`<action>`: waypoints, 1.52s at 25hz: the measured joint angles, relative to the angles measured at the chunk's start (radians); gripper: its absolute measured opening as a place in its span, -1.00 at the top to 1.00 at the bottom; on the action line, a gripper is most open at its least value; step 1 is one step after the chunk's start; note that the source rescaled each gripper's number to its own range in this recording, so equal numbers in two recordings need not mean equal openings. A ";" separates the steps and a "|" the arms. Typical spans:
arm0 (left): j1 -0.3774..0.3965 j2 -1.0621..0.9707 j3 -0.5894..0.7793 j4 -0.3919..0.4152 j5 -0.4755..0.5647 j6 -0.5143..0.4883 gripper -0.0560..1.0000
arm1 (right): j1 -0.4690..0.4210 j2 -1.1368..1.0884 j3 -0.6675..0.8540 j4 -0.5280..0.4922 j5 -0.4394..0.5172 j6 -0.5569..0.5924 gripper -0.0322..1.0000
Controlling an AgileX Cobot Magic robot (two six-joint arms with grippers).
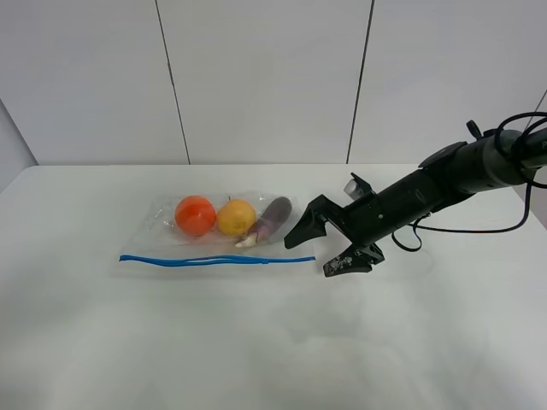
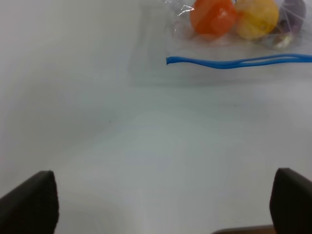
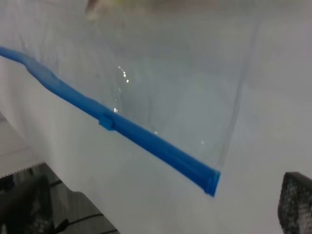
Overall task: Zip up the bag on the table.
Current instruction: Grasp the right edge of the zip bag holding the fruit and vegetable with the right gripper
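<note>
The bag (image 1: 214, 229) lies flat on the white table (image 1: 256, 342), with an orange, a yellow and a purple piece of produce inside. Its blue zipper strip (image 1: 218, 259) runs along the near edge, and its two tracks gape slightly in the middle. My right gripper (image 1: 320, 248) is open and empty just off the strip's right end. The right wrist view shows that strip end (image 3: 210, 181) and a small tab (image 3: 107, 122) on the strip. My left gripper (image 2: 161, 209) is open and empty above bare table, well short of the bag (image 2: 234, 24) and strip (image 2: 229, 62).
A grey panelled wall (image 1: 265, 77) stands behind the table. The right arm (image 1: 444, 184) and its cable (image 1: 479, 229) reach in from the right edge. The left arm is outside the exterior view.
</note>
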 joint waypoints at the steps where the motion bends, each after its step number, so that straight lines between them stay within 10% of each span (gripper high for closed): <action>1: 0.000 0.000 0.000 0.000 0.000 0.000 -1.00 | 0.000 0.009 0.000 0.012 0.000 -0.020 -1.00; 6: 0.000 0.000 0.000 0.000 0.000 0.000 -1.00 | 0.000 0.040 0.000 0.120 0.028 -0.112 -0.96; 27: 0.000 0.000 0.000 0.000 -0.001 0.000 -1.00 | 0.000 0.099 -0.001 0.149 0.056 -0.143 0.33; 38: 0.000 0.000 0.000 0.000 -0.001 0.000 -1.00 | 0.000 0.099 -0.001 0.149 0.030 -0.143 0.42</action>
